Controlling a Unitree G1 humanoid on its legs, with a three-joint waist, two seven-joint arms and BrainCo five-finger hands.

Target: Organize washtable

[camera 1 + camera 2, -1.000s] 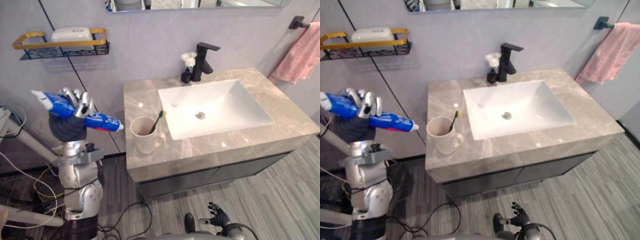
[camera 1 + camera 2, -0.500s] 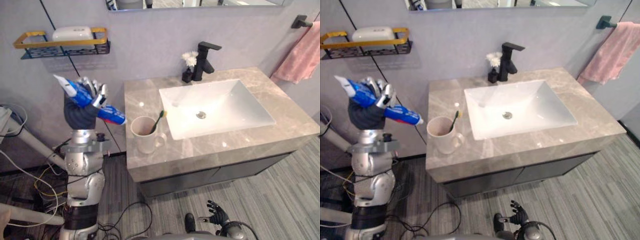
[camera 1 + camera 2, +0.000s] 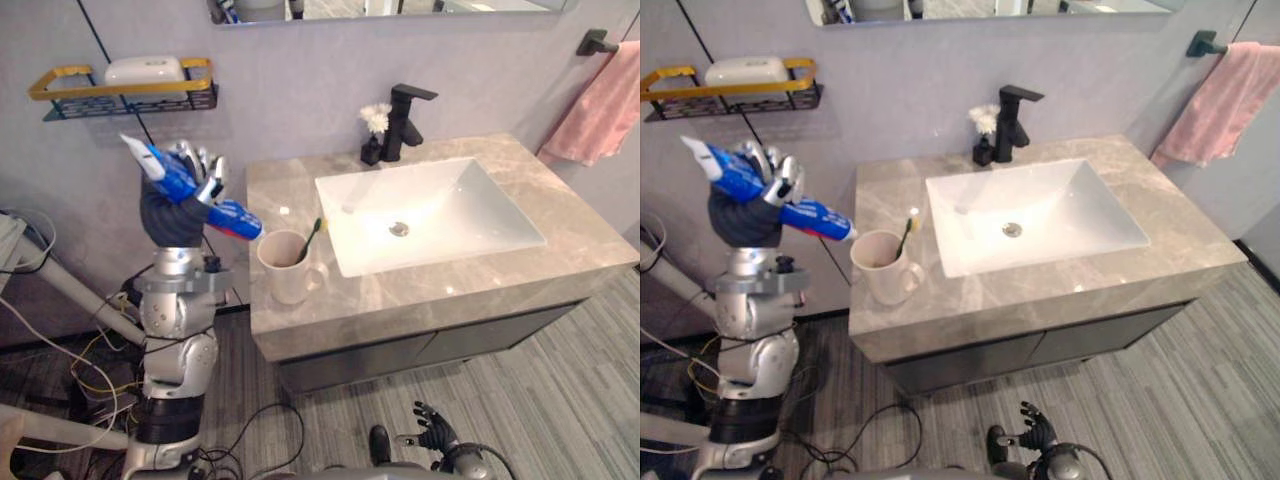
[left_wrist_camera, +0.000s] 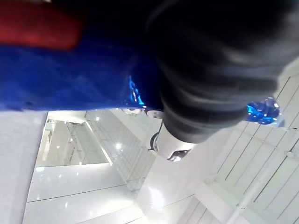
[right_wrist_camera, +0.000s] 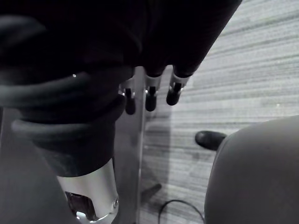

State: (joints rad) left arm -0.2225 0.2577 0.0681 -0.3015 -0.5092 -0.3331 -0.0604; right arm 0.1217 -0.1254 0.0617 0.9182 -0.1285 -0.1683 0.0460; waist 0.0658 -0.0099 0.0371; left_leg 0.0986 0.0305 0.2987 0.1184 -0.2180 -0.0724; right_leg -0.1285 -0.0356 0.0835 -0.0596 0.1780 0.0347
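**Counter's left edge: tube nearer the mug**

Marble counter carries a white sink and, near its left front corner, a mug with a brush in it. Off the counter's left edge, the left hand has its fingers curled round a blue tube. Compared with a second ago, hand and tube stand closer to the counter. The tube slants more steeply, and its cap end is now just beside the mug's rim, not touching. The right hand hangs low near the floor as before, fingers loose and spread.
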